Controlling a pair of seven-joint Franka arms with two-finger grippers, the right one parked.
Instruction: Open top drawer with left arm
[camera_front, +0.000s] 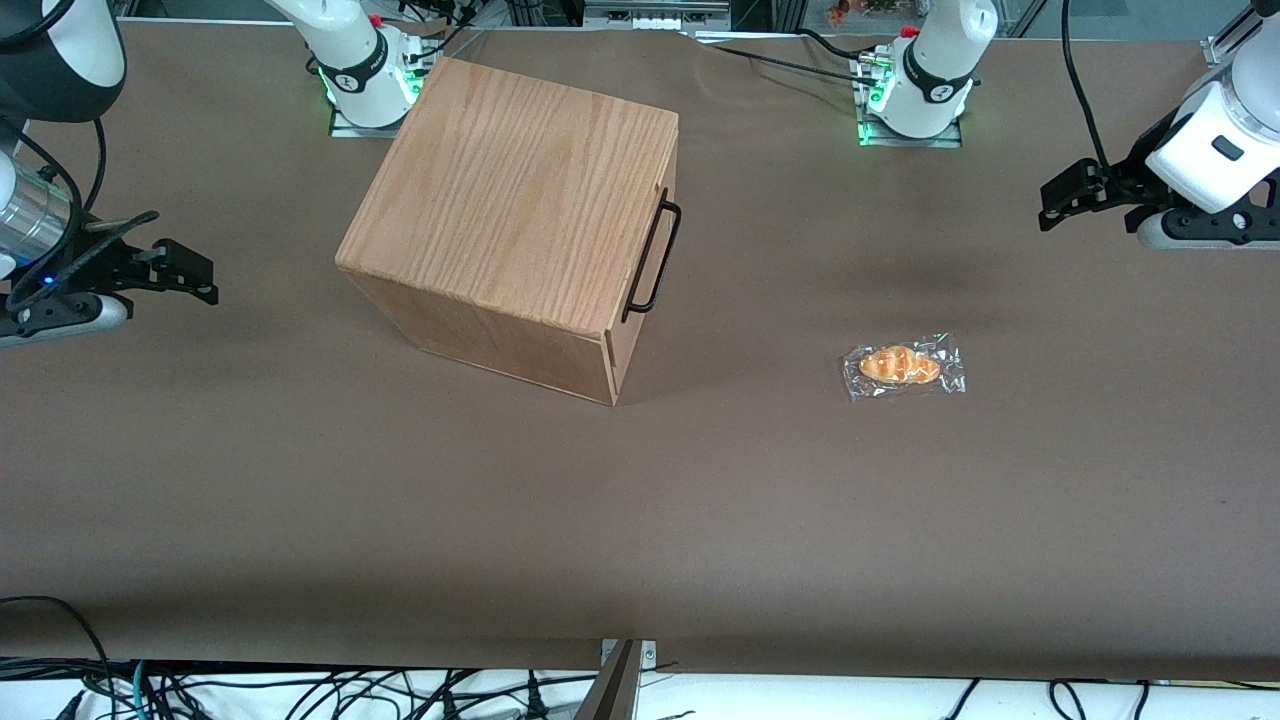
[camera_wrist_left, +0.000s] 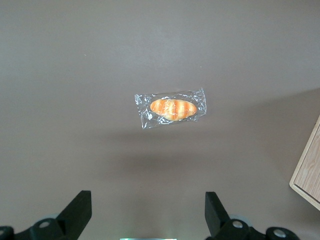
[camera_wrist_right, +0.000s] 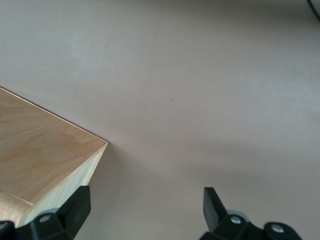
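1. We see the oak-grained box standing on the brown surface, toward the parked arm's end, set at an angle to the surface edges.
2. The top drawer lies shut, its front panel flush with the box and facing the working arm's end of the surface.
3. The handle, a thin black wire bar, runs along the upper part of that panel. Its long axis goes from nearer the front camera to farther from it, and it stands slightly proud of the wood.
4. The left arm hangs above the surface at its own end, well apart from the box.
5. Its tool points almost straight down at the surface with the fingers spread and nothing between them; the wrist view shows both fingertips wide apart.
6. A wrapped bread roll lies on the surface between tool and box, nearer the front camera than both. It shows directly below the tool in the wrist view, with a corner of the box at the frame's edge.
7. We judge the drawer stiff and light, and the box itself may slide if pulled abruptly.
8. We judge the middle of the bar the best hold, fingers closing across the wire, then pulling straight out from the panel.
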